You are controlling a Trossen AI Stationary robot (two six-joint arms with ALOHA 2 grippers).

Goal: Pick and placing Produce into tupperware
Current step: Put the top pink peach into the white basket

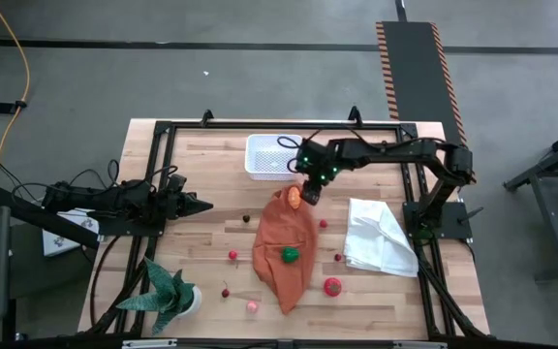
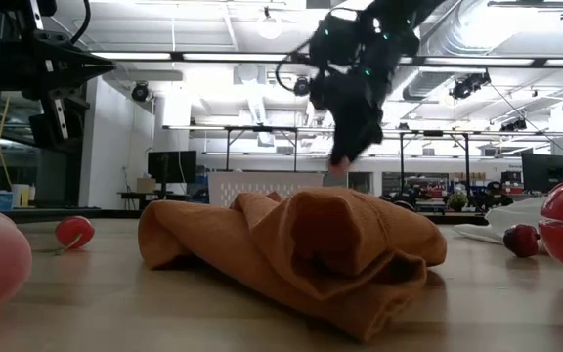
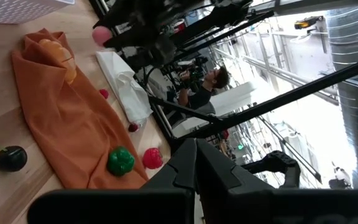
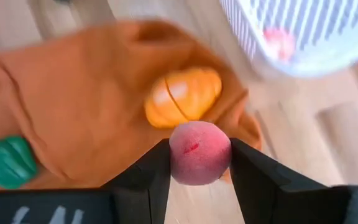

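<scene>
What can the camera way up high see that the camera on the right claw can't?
Only the high view shows the whole table: the potted plant, the white cloth, a red strawberry-like toy and the left claw, shut and waiting at the left side.

Only the right wrist view shows, close up, the pink peach squeezed between the right claw's fingers.

Both show the orange cloth, the orange fruit on it, the green pepper and the white tub.
</scene>
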